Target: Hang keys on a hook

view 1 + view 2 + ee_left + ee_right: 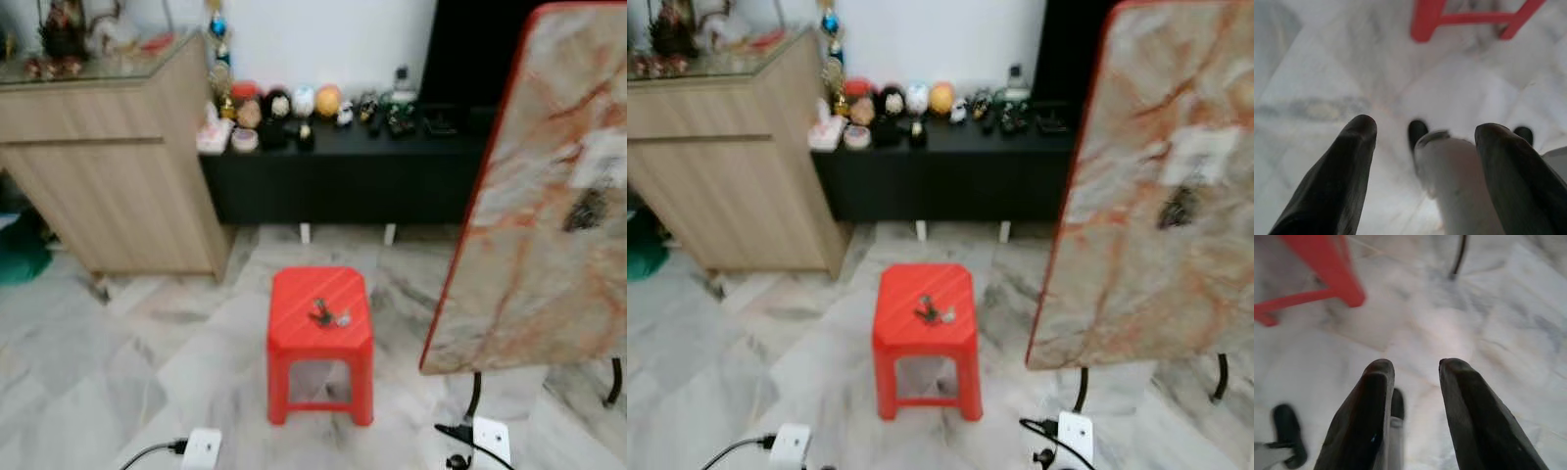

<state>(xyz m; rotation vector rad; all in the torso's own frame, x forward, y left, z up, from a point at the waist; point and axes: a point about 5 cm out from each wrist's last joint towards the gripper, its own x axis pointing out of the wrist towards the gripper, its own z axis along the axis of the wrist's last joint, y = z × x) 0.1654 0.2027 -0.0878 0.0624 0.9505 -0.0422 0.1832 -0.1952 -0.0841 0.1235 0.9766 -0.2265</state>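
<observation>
Left pincer [1422,142]: hanging idle, fingers spread apart, nothing between them, pointed at the marble floor [1327,73].
Right pincer [1413,377]: also low at the robot's side, fingers parted and empty, likely resting while the robot approaches.
Red stool [320,313]: ahead of both pincers; its legs show just beyond the fingertips.
Keys [328,314]: lying on the stool's top, forward of either pincer, not yet picked up.
Marble board [549,196]: leaning beyond the right pincer's side; a dark hook [588,209] seems fixed to it, blurred.
</observation>
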